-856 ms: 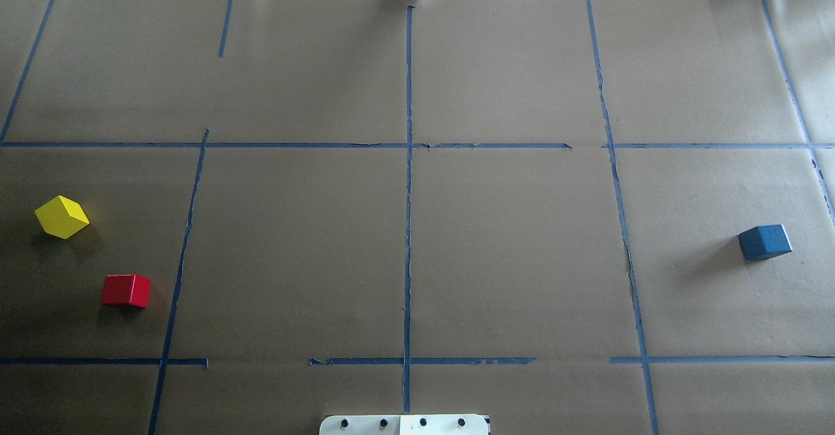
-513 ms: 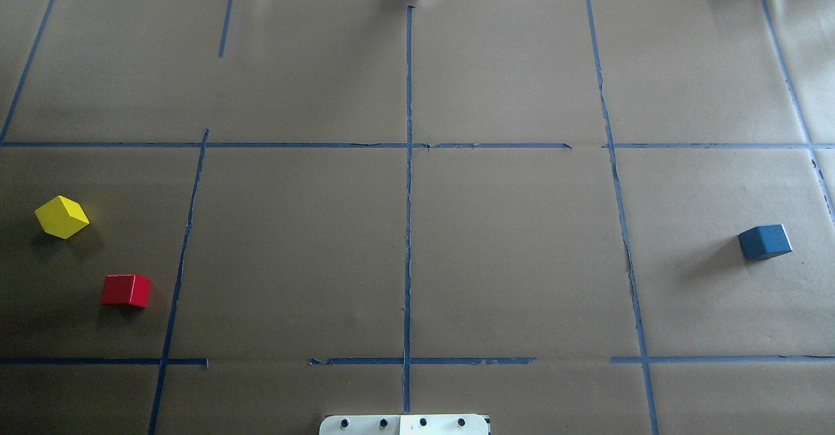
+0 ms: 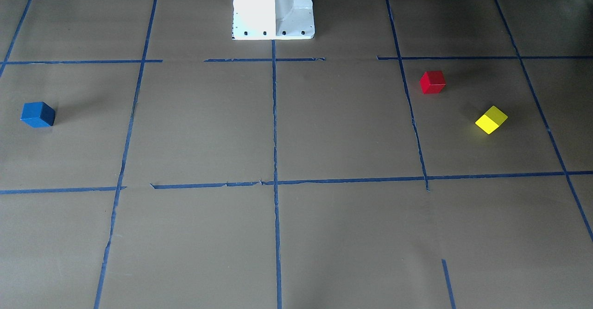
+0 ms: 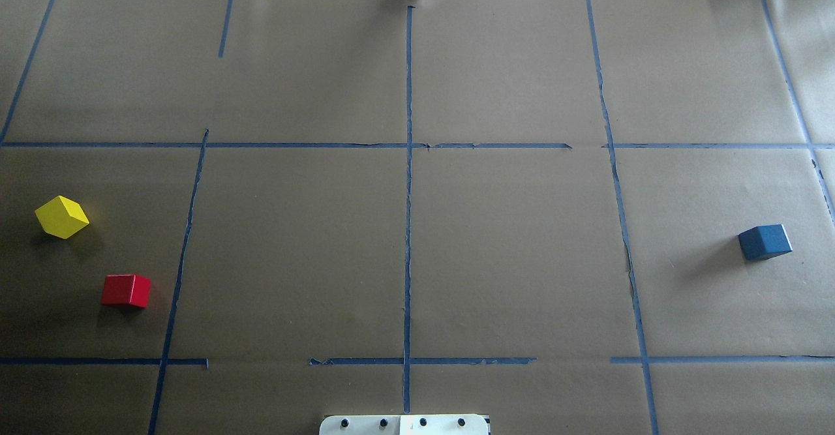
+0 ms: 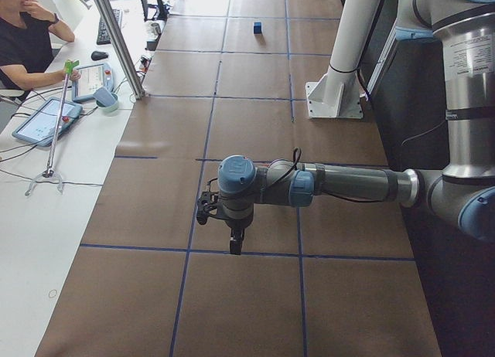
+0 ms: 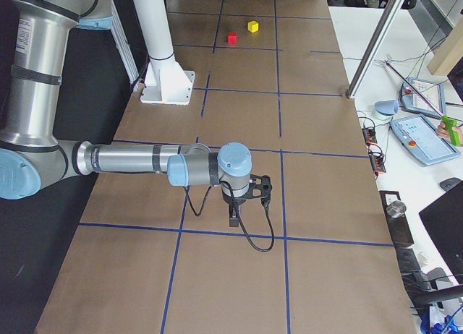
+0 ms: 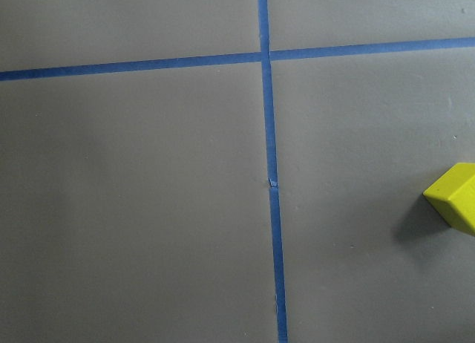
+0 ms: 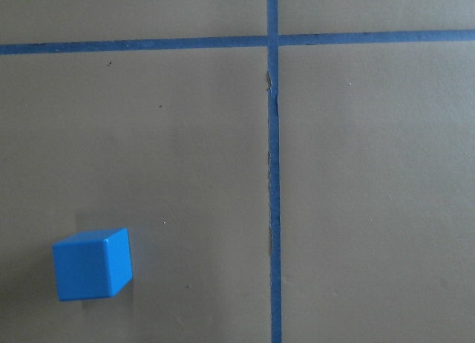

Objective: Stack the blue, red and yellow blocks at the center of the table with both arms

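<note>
The yellow block (image 4: 62, 216) and the red block (image 4: 126, 290) sit apart at the table's left side; the blue block (image 4: 765, 241) sits at the right side. They also show in the front view: yellow (image 3: 491, 119), red (image 3: 432, 82), blue (image 3: 38, 114). The left wrist view catches the yellow block (image 7: 454, 207) at its right edge. The right wrist view shows the blue block (image 8: 93, 263) at lower left. My left gripper (image 5: 232, 245) and right gripper (image 6: 233, 220) hang over the table ends; I cannot tell if they are open or shut.
The white robot base (image 3: 273, 8) stands at the near middle edge. Blue tape lines (image 4: 408, 180) divide the brown paper cover. A seated operator (image 5: 27, 40), tablets (image 6: 427, 139) and metal posts (image 5: 116, 40) are on the far side bench.
</note>
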Controlling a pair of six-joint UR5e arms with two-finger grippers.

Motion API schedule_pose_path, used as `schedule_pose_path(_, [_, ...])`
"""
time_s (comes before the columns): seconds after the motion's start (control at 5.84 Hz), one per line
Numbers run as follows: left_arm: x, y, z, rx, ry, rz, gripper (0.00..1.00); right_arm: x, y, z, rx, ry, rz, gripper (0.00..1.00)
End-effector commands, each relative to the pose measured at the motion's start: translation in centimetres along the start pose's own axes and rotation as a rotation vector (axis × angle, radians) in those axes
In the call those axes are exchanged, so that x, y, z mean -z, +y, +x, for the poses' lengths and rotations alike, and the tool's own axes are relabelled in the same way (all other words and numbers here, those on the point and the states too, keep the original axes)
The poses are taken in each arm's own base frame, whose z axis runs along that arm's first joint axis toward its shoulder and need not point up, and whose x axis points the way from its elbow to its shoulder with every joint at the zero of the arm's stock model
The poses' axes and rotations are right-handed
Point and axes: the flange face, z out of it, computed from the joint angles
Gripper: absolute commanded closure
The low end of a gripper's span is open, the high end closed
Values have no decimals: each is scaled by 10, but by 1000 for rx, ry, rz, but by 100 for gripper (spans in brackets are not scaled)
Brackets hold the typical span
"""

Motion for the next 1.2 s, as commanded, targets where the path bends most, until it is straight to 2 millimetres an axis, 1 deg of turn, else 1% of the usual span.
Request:
schedule_pose_path(0.0, [1, -1, 3, -9, 5, 4, 0, -12, -2, -17, 59, -19, -10, 0])
schedule_pose_path(0.17, [-1, -1, 1, -5, 5, 2, 0, -41, -5, -49, 144, -28, -65, 0])
schedule_pose_path(0.34, [0, -1, 2, -8, 5, 3, 0, -53, -8, -62, 157, -42, -45, 0])
schedule_pose_path(0.51, [1, -2, 3, -9, 6, 5, 0, -78, -8, -84, 127, -57, -22, 0])
schedule_pose_path(0.68, [2, -2, 4, -10, 11, 6, 0, -101, -5, -98, 98, -61, 19, 1])
schedule_pose_path(0.86, [2, -1, 6, -9, 38, 8, 0, -106, -9, -114, 54, -77, 25, 1])
schedule_pose_path(1.03, [2, -2, 8, -12, 43, 9, 0, -117, -6, -120, 66, -58, 10, 1])
